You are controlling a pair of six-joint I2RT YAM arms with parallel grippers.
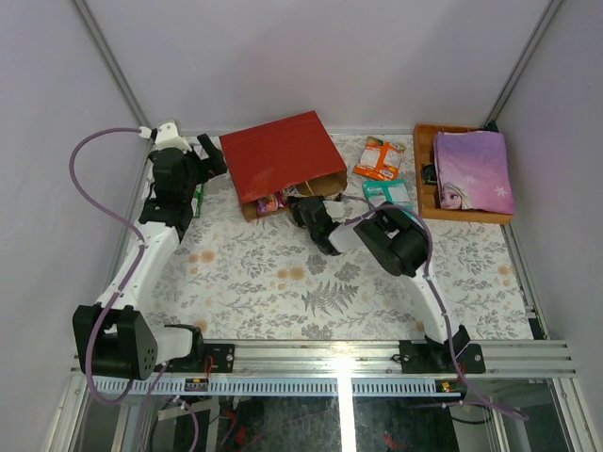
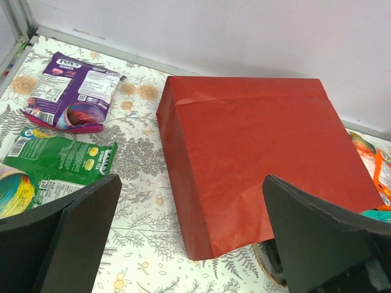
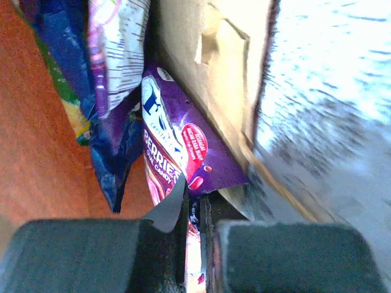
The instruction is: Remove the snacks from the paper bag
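The paper bag (image 1: 278, 155) lies on its side toward the far middle of the table, its mouth facing the near edge, and the right gripper (image 1: 303, 209) sits at that mouth. In the right wrist view its jaws are clenched on the near edge of a purple candy packet (image 3: 177, 152). The rest of the packet lies straight ahead of the fingers, inside the bag. Its long axis appears to run near to far, in line with the bag's depth and the gripper's own reach, so a straight draw toward the near edge should bring it out lengthwise. It rests against the brown inner wall on one side and has the long blue bag (image 3: 107, 131) just beside it on the other, which might drag along. The left gripper (image 1: 205, 162) hangs released by the bag's far left corner, away from the mouth. An orange packet (image 1: 380, 157) and a teal packet (image 1: 389, 192) lie outside, right of the bag.
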